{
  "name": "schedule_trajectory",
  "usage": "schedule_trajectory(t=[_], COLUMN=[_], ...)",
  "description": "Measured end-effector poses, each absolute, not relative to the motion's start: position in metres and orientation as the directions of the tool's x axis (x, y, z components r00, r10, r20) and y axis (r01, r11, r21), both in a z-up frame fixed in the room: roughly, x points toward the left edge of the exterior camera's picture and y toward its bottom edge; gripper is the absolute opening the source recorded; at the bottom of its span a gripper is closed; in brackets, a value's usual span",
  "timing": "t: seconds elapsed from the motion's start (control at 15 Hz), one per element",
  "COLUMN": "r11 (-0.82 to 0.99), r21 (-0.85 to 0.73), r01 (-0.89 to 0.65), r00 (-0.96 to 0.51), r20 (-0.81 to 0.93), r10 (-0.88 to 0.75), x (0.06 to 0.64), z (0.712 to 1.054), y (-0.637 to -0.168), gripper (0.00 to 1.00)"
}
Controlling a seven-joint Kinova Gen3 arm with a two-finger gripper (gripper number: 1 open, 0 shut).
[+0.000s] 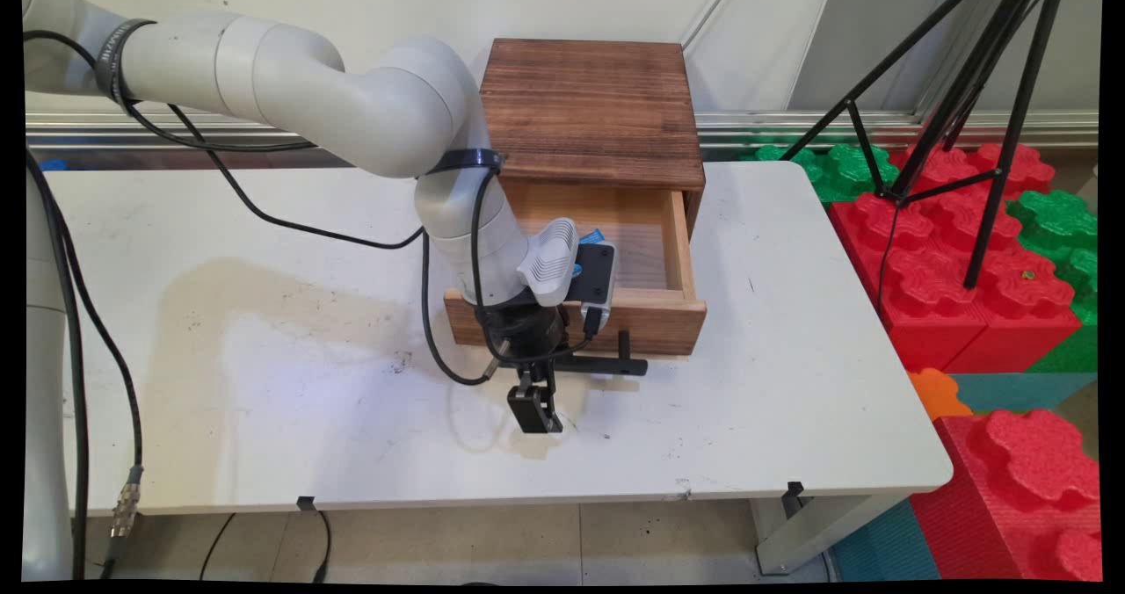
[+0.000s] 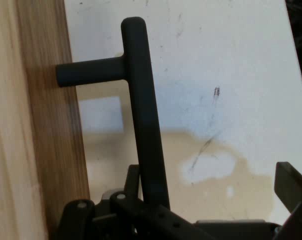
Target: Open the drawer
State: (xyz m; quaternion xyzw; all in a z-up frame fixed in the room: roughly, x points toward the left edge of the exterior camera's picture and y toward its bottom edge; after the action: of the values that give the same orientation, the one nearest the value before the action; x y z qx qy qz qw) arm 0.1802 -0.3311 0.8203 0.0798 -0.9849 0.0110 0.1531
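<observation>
The wooden box (image 1: 591,106) sits at 12 o'clock on the surface (image 1: 773,401), its drawer (image 1: 655,317) pulled out, showing bare wood; the tool (image 1: 538,414), fingers spread open, hangs astride the black handle (image 2: 143,115)

A wooden drawer box (image 1: 591,111) sits at the table's (image 1: 791,401) far edge, its drawer (image 1: 655,313) pulled out toward the near side. The drawer's bar handle (image 1: 606,365) juts forward; the gripper (image 1: 534,411) hangs astride it, over the tabletop

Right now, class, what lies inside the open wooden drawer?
The drawer shows only its bare wooden floor on the right. The arm's wrist covers its left part, so anything lying there is hidden.
</observation>
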Motion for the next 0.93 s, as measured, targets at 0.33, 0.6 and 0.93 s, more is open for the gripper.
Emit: schedule_trajectory(t=[0.33,0.6,0.93], r11=[0.988,0.989,0.990], r21=[0.001,0.001,-0.004], r01=[-0.153,-0.148,-0.139], r00=[-0.942,-0.942,-0.944], r20=[0.303,0.304,0.304], r10=[-0.146,-0.141,-0.131], x=[0.179,0.177,0.176], z=[0.821,0.822,0.823], y=[-0.325,-0.318,-0.312], gripper=[1.00,1.00,1.00])
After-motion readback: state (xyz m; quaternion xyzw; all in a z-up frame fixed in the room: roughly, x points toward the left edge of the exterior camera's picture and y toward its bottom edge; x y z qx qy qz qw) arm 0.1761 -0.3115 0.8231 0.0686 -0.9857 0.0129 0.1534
